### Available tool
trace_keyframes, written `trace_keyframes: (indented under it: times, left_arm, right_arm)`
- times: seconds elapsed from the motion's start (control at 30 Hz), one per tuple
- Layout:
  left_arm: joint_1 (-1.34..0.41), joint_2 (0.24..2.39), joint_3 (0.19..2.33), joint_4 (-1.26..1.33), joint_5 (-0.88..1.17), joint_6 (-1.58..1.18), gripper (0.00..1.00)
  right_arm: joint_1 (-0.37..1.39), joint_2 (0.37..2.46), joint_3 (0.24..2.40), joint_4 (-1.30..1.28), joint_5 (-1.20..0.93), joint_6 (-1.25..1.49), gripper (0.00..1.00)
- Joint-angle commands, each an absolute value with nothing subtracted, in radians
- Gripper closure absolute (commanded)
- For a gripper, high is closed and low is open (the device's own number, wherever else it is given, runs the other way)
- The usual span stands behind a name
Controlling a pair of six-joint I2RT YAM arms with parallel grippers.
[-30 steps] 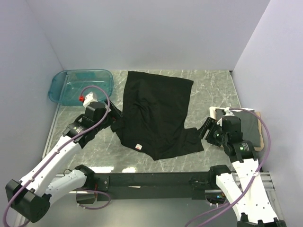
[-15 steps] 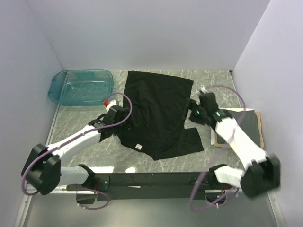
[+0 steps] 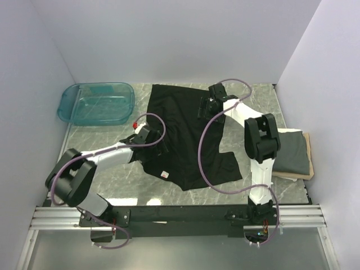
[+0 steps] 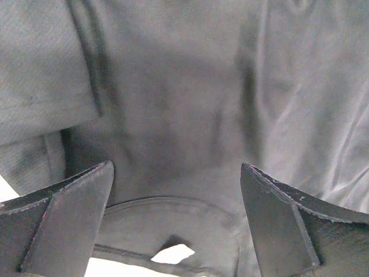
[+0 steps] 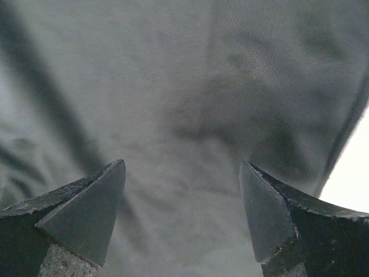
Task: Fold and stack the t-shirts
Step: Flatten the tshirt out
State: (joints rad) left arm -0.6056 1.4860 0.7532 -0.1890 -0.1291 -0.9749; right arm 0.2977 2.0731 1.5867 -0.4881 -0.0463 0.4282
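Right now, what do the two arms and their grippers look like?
The left arm and right arm have white shells, black joints and looping purple cables. The left gripper and right gripper each have two black wedge-shaped fingers. A red tab sits near the left wrist.

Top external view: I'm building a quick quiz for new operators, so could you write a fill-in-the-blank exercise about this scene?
1. The spread-out t-shirt is ____ in colour.
2. The dark grey t-shirt lies folded on a tan ____.
3. The left gripper and right gripper both have jaws that are ____.
4. The teal tub stands at the table's far ____ corner.

Missing words: black; board; open; left.
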Motion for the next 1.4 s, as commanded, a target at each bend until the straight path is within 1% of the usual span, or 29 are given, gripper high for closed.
trace_keyframes:
  times: [0.0, 0.07, 0.13, 0.2, 0.3, 0.37, 0.4, 0.43, 0.5, 0.53, 0.57, 0.6, 0.63, 0.67, 0.7, 0.73, 0.8, 0.83, 0.87, 0.93, 1.07, 1.17, 1.23, 1.3, 1.37]
  left_arm:
    - [-0.609, 1.552, 0.83, -0.173, -0.144, -0.973, 0.01]
    - [-0.609, 1.589, 0.86, -0.181, -0.164, -0.962, 0.0]
    - [-0.6, 1.647, 0.915, -0.24, -0.205, -0.953, 0.01]
    - [-0.575, 1.707, 0.951, -0.256, -0.23, -0.928, 0.01]
    - [-0.531, 1.794, 1.021, -0.261, -0.19, -0.9, 0.0]
    - [-0.514, 1.845, 1.103, -0.273, -0.192, -0.876, 0.01]
    - [-0.502, 1.903, 1.139, -0.288, -0.196, -0.868, 0.0]
    - [-0.497, 1.937, 1.232, -0.305, -0.204, -0.856, 0.0]
    - [-0.488, 2.044, 1.337, -0.368, -0.207, -0.824, 0.01]
    - [-0.486, 2.08, 1.452, -0.389, -0.203, -0.801, 0.01]
    - [-0.485, 2.15, 1.509, -0.409, -0.206, -0.796, 0.01]
    - [-0.48, 2.183, 1.564, -0.448, -0.204, -0.789, 0.01]
    - [-0.479, 2.215, 1.677, -0.459, -0.198, -0.766, 0.0]
    - [-0.476, 2.279, 1.734, -0.474, -0.196, -0.758, 0.0]
    - [-0.468, 2.31, 1.793, -0.51, -0.189, -0.75, 0.01]
    - [-0.465, 2.344, 1.901, -0.52, -0.183, -0.735, 0.01]
    - [-0.457, 2.431, 1.997, -0.528, -0.18, -0.723, 0.01]
    - [-0.457, 2.46, 2.082, -0.541, -0.17, -0.715, 0.01]
    - [-0.453, 2.508, 2.121, -0.549, -0.128, -0.713, 0.01]
    - [-0.443, 2.533, 2.186, -0.542, -0.083, -0.706, 0.01]
    - [-0.436, 2.488, 2.134, -0.392, -0.052, -0.677, 0.01]
    - [-0.43, 2.452, 2.144, -0.406, -0.034, -0.654, 0.01]
    - [-0.433, 2.421, 2.142, -0.422, -0.034, -0.635, 0.01]
    - [-0.437, 2.343, 2.111, -0.437, -0.043, -0.626, 0.01]
    - [-0.446, 2.233, 2.013, -0.431, -0.07, -0.615, 0.01]
  right_arm:
    - [0.298, 2.098, 1.644, -0.526, -0.064, 0.425, 0.14]
    - [0.301, 2.115, 1.631, -0.526, -0.078, 0.437, 0.13]
    - [0.31, 2.102, 1.579, -0.516, -0.08, 0.439, 0.13]
    - [0.316, 2.065, 1.458, -0.482, -0.086, 0.452, 0.12]
    - [0.318, 1.923, 1.261, -0.381, -0.091, 0.515, 0.12]
    - [0.324, 1.856, 1.125, -0.35, -0.086, 0.558, 0.12]
    - [0.33, 1.826, 1.082, -0.339, -0.08, 0.571, 0.12]
    - [0.339, 1.762, 1.043, -0.324, -0.074, 0.593, 0.12]
    - [0.376, 1.697, 0.919, -0.307, -0.06, 0.626, 0.12]
    - [0.394, 1.634, 0.876, -0.282, -0.067, 0.656, 0.12]
    - [0.411, 1.603, 0.798, -0.267, -0.071, 0.678, 0.12]
    - [0.461, 1.545, 0.763, -0.25, -0.069, 0.696, 0.12]
    - [0.486, 1.517, 0.732, -0.245, -0.066, 0.728, 0.12]
    - [0.518, 1.493, 0.686, -0.247, -0.057, 0.754, 0.12]
    - [0.575, 1.447, 0.667, -0.245, -0.039, 0.777, 0.12]
    - [0.612, 1.428, 0.655, -0.242, -0.032, 0.817, 0.12]
    - [0.676, 1.396, 0.644, -0.224, -0.017, 0.856, 0.12]
    - [0.743, 1.394, 0.65, -0.216, -0.017, 0.871, 0.12]
    - [0.767, 1.394, 0.676, -0.212, -0.018, 0.877, 0.12]
    - [0.81, 1.408, 0.713, -0.204, -0.021, 0.874, 0.12]
    - [0.879, 1.434, 0.828, -0.186, -0.043, 0.827, 0.13]
    - [0.887, 1.434, 0.87, -0.209, -0.032, 0.805, 0.13]
    - [0.884, 1.407, 0.888, -0.27, 0.027, 0.792, 0.13]
    - [0.864, 1.362, 0.905, -0.354, 0.135, 0.779, 0.12]
    - [0.819, 1.319, 0.875, -0.385, 0.176, 0.785, 0.1]
